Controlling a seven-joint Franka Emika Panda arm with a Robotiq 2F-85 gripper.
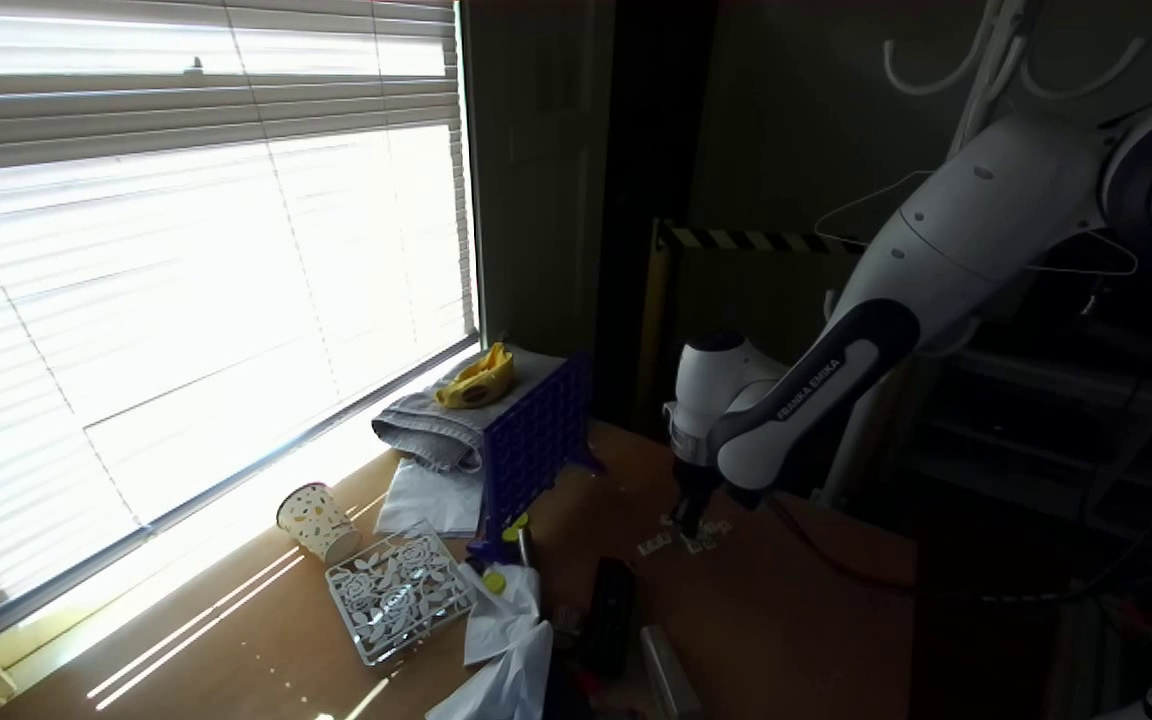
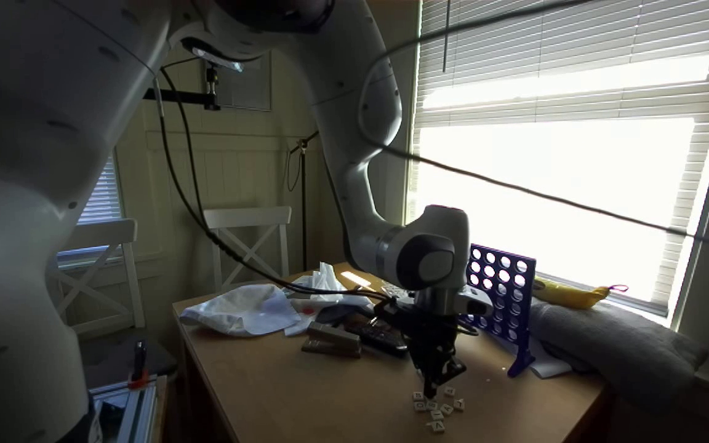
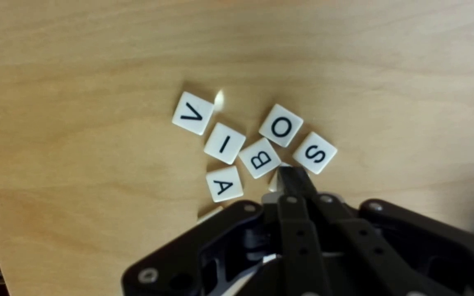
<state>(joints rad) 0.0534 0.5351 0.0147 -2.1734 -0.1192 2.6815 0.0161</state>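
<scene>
My gripper points down at a loose cluster of white letter tiles, its fingers pressed together with nothing visible between them. Under the fingertips lies a mostly hidden tile; whether they touch it I cannot tell. Close by in the wrist view are the B tile, the S tile and the O tile. Farther left lie the I tile, the V tile and the A tile. Another tile is partly covered by the gripper's linkage. Both exterior views show the gripper low over this cluster.
An upright blue game grid stands near the window beside a grey towel bearing a yellow banana-shaped item. A dark remote, a stapler-like object, crumpled white sheeting, a lattice tray and a cup share the table.
</scene>
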